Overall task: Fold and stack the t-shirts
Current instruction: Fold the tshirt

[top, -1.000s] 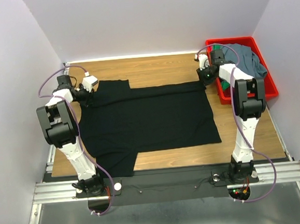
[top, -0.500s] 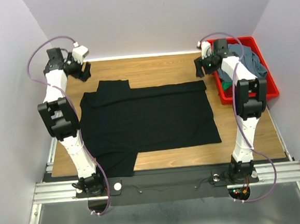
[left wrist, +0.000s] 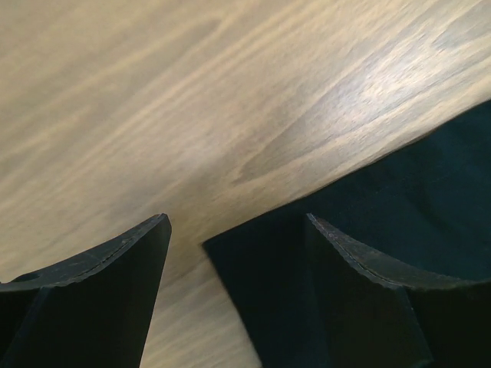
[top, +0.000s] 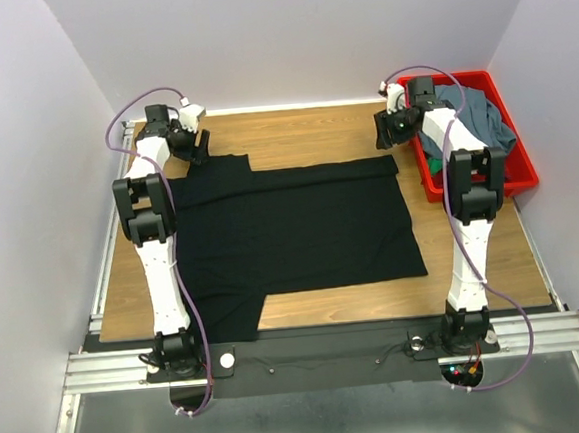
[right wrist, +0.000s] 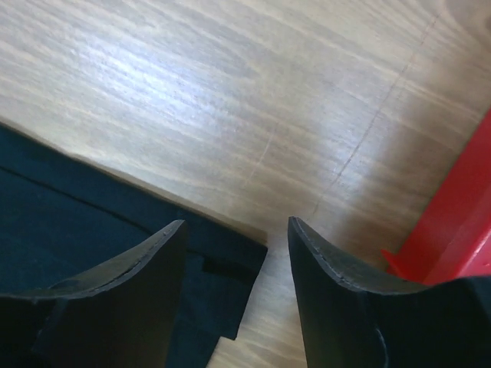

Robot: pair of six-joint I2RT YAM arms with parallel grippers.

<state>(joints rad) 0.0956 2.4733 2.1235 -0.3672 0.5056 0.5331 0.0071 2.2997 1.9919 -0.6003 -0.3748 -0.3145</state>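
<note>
Since half a second ago the left arm has been swung in from the far left corner of the table; the right arm has barely been shifted, and the cloth has not been disturbed.

The black t-shirt [top: 290,226] is spread flat on the table [top: 292,126], with its long axis running left to right across the top view. One sleeve is turned toward the far edge at the left, and the other hangs at the near edge. Its two far corners are each met by one arm.

The left gripper [top: 198,143] is held just beyond the far sleeve corner. In the left wrist view that corner is seen between the parted fingers, closer to the left-hand one. The right gripper [top: 387,135] is held just beyond the far right corner, and in the right wrist view the corner lies under the gap, toward the right-hand finger. Both sets of jaws are spread and nothing is gripped.

A fold toward the near edge is judged likely, with both corners to be pinched first. A short descent is judged to be called for, as the cloth lies directly below.

The slate grey-blue shirt [top: 477,111] and a scrap of the green one [top: 436,165] are left in the red bin [top: 515,177], right of the right arm.
</note>
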